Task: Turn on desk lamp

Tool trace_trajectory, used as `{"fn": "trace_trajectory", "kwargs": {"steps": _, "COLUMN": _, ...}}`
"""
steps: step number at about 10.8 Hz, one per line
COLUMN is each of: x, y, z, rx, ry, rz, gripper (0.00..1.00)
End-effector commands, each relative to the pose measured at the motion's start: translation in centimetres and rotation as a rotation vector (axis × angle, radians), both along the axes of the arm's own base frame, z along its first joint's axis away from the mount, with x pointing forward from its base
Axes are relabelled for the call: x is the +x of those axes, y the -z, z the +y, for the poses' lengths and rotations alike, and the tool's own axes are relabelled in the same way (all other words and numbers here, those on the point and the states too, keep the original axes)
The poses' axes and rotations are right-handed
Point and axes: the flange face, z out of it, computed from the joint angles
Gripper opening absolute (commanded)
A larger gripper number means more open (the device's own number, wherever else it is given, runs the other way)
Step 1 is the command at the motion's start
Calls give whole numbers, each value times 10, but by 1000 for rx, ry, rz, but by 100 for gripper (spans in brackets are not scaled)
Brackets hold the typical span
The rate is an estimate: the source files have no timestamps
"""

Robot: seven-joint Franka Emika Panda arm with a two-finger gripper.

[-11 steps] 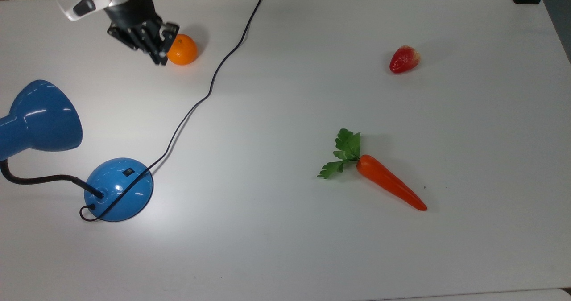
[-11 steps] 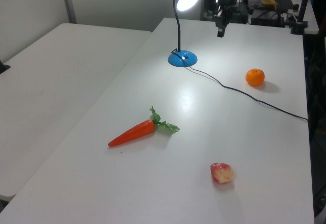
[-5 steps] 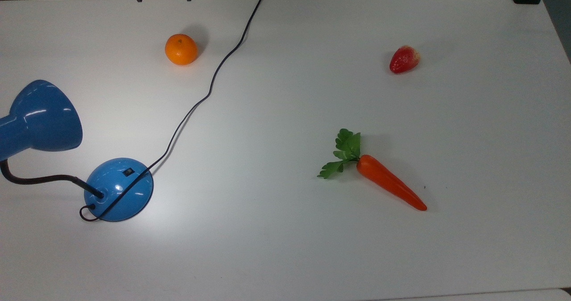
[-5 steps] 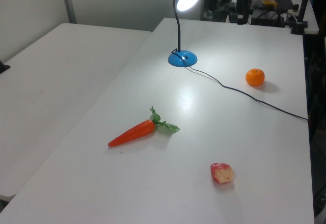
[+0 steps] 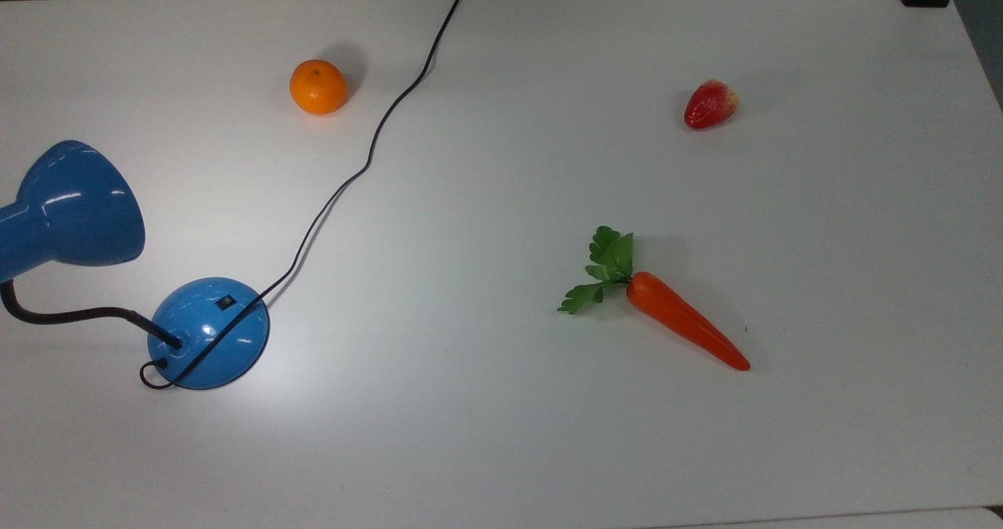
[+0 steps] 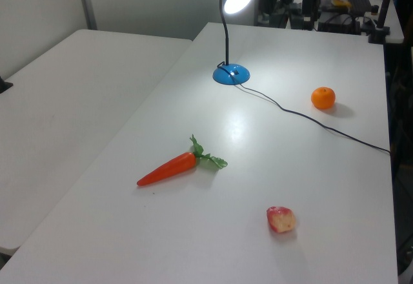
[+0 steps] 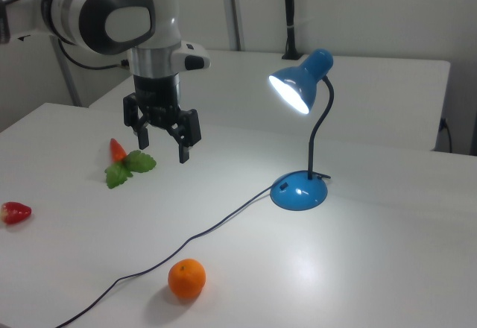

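Since a second ago your gripper (image 7: pixel 162 138) has lifted clear of the orange (image 7: pixel 186 279), fingers spread, holding nothing, upper left in the right view. Orange sits low centre; beyond it the desk lamp (image 7: pixel 299 191), lit, stands right of centre on the table (image 7: pixel 373 268).

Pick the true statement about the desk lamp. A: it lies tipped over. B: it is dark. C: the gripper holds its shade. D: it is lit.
D: the desk lamp's shade glows bright white inside while it stands upright, and the open gripper hangs apart from it.
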Motion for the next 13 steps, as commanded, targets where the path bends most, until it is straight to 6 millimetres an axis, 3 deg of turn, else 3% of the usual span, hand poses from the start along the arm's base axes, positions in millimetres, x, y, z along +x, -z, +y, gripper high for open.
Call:
{"fn": "trace_trajectory", "kwargs": {"steps": 1, "x": -12, "y": -3, "z": -12, "rx": 4, "ry": 12, "rz": 14, "gripper": 100}}
{"fn": "trace_trajectory", "kwargs": {"steps": 5, "x": -8, "y": -3, "z": -32, "rx": -13, "ry": 62, "rz": -23, "gripper": 100}}
{"fn": "trace_trajectory", "kwargs": {"steps": 8, "x": -9, "y": -3, "z": -30, "rx": -45, "ry": 54, "rz": -10, "gripper": 100}}
{"fn": "trace_trajectory", "kwargs": {"steps": 9, "x": -7, "y": -2, "z": -17, "rx": -46, "ry": 29, "rz": -7, "gripper": 100}}
{"fn": "trace_trajectory", "kwargs": {"steps": 11, "x": -8, "y": -2, "z": -15, "rx": -51, "ry": 25, "rz": 0, "gripper": 100}}
{"fn": "trace_trajectory", "kwargs": {"steps": 13, "x": -12, "y": -4, "z": -24, "rx": -49, "ry": 41, "rz": 8, "gripper": 100}}
